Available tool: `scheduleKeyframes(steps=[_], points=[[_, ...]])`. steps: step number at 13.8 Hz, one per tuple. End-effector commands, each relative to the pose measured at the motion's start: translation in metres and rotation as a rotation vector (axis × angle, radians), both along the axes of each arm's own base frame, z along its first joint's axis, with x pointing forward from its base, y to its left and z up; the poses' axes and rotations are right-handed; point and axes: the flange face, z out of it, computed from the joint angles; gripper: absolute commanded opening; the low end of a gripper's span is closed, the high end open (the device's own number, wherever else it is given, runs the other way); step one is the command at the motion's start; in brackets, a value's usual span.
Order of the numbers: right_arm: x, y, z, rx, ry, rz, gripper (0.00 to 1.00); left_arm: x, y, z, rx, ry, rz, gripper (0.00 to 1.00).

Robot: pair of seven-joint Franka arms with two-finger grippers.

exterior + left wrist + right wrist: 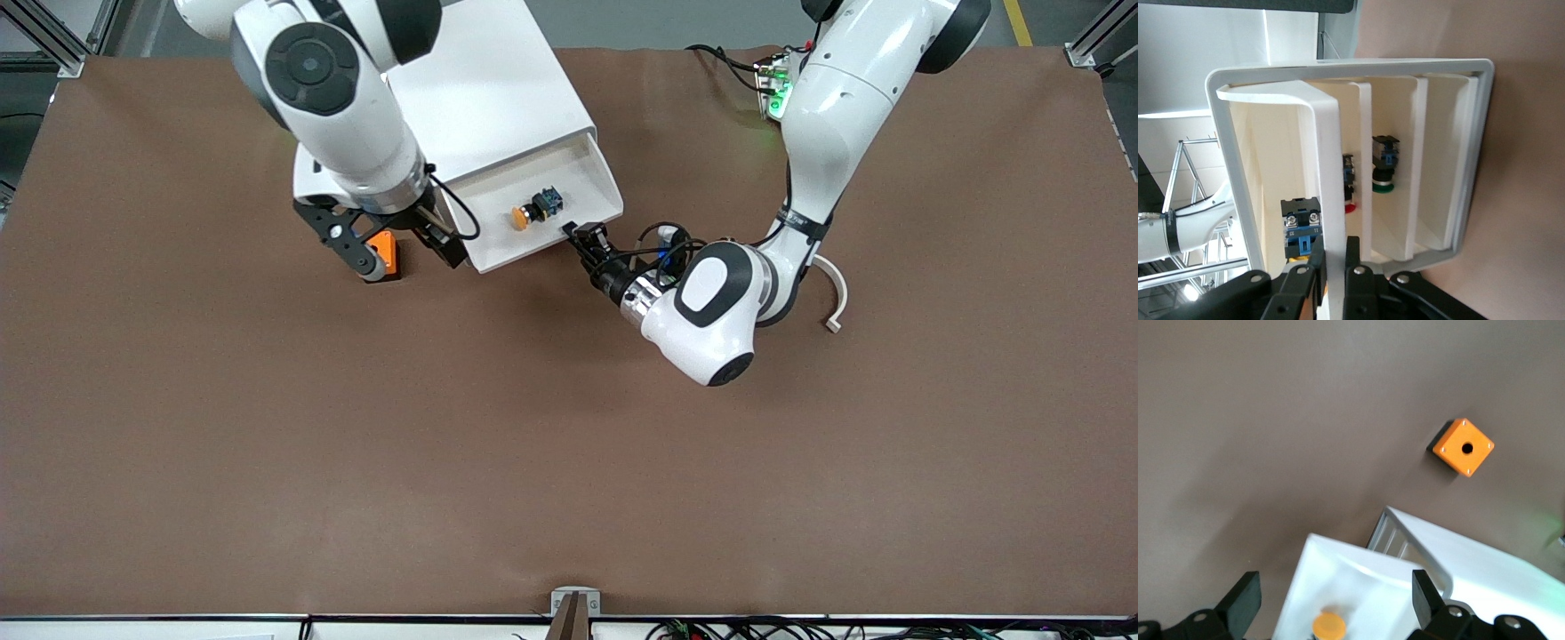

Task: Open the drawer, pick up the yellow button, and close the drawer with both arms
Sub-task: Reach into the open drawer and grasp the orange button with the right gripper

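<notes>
The white drawer (597,173) stands pulled out of the white cabinet (480,89). The button (533,210), with its orange cap, black body and blue rear, lies in the drawer. My left gripper (585,238) is shut on the drawer's front lip at the corner toward the left arm. The left wrist view shows its fingers (1358,263) clamped on that white lip (1331,200), with the button (1300,227) just inside. My right gripper (398,244) hangs open and empty over the drawer's other corner. In the right wrist view its gripper (1335,590) spans the drawer (1338,580) and the button's orange cap (1329,625).
An orange cube with a round hole (384,252) sits on the brown table beside the drawer, toward the right arm's end; it shows in the right wrist view (1463,447). A white curved piece (837,300) lies by the left arm. Red-capped (1349,207) and green-capped (1383,187) buttons sit in other compartments.
</notes>
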Motion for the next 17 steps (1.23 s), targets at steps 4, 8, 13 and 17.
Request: scheduleKeyframes(steps=[4, 8, 13, 17], points=[[-0.033, 0.058, -0.027, -0.004, -0.011, -0.043, 1.0, 0.043, 0.049, 0.01, -0.027, -0.04, 0.082, 0.27], [-0.047, 0.085, -0.03, 0.021, -0.045, -0.061, 1.0, 0.055, 0.062, 0.015, -0.038, -0.07, 0.1, 1.0], [-0.04, 0.102, -0.055, 0.029, -0.064, -0.116, 1.0, 0.097, 0.132, 0.024, -0.095, -0.239, 0.125, 1.0], [-0.027, 0.108, -0.082, 0.035, -0.073, -0.132, 1.0, 0.116, 0.183, 0.019, -0.069, -0.485, -0.041, 1.0]])
